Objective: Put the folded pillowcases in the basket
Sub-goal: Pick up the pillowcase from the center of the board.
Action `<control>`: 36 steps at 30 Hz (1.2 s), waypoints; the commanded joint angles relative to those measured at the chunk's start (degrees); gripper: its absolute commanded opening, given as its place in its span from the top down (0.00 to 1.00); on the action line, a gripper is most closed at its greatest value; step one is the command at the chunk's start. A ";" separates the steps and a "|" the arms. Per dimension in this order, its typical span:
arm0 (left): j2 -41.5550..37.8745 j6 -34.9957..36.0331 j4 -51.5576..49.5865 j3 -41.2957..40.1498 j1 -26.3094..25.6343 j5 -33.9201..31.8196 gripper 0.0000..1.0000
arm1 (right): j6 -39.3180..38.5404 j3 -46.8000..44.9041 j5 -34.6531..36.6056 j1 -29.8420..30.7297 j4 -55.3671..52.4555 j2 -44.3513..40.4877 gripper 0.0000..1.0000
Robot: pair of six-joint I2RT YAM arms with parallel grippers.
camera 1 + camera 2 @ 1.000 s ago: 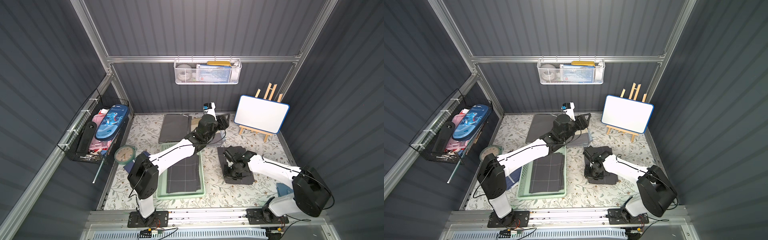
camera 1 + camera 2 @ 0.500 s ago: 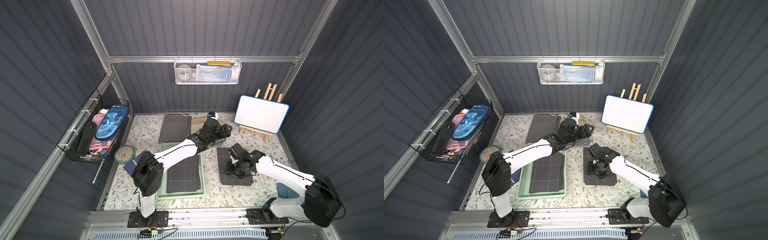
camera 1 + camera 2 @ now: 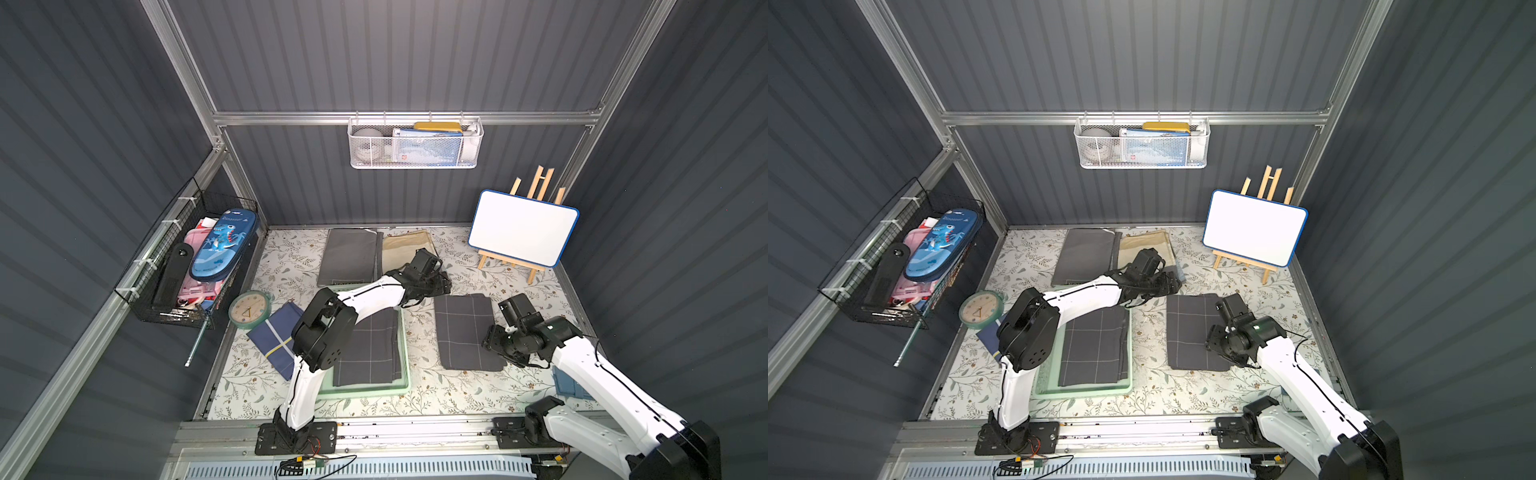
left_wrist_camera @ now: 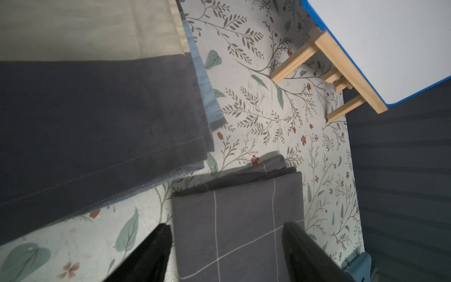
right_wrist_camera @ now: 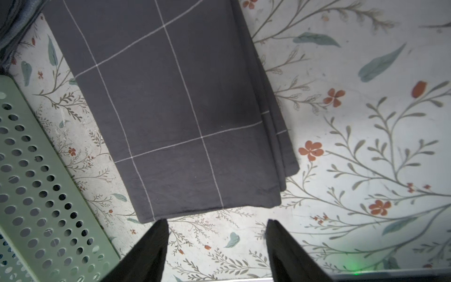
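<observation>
Both the left claw (image 4: 227, 234) and the right claw (image 5: 216, 223) are seen spread apart, empty, at opposite ends of the folded dark-grey pillowcase with white grid lines (image 3: 465, 332). It is laid flat on the floral-printed table (image 3: 424, 399), beside the pale mint-green perforated plastic basket (image 3: 365, 390). Soft, light, limp cloth is judged; all stacked layers should be pinched at an edge.

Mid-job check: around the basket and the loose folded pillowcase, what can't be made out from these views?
- basket: the left arm covers one side wall and most of its far end in both top views.
- blue object: mostly hidden by the right arm; identity unclear.
</observation>
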 commanded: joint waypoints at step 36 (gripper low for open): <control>7.33 6.64 0.05 0.67 -0.52 5.41 0.79 | 2.06 -5.65 -2.25 -1.11 2.76 -0.35 0.34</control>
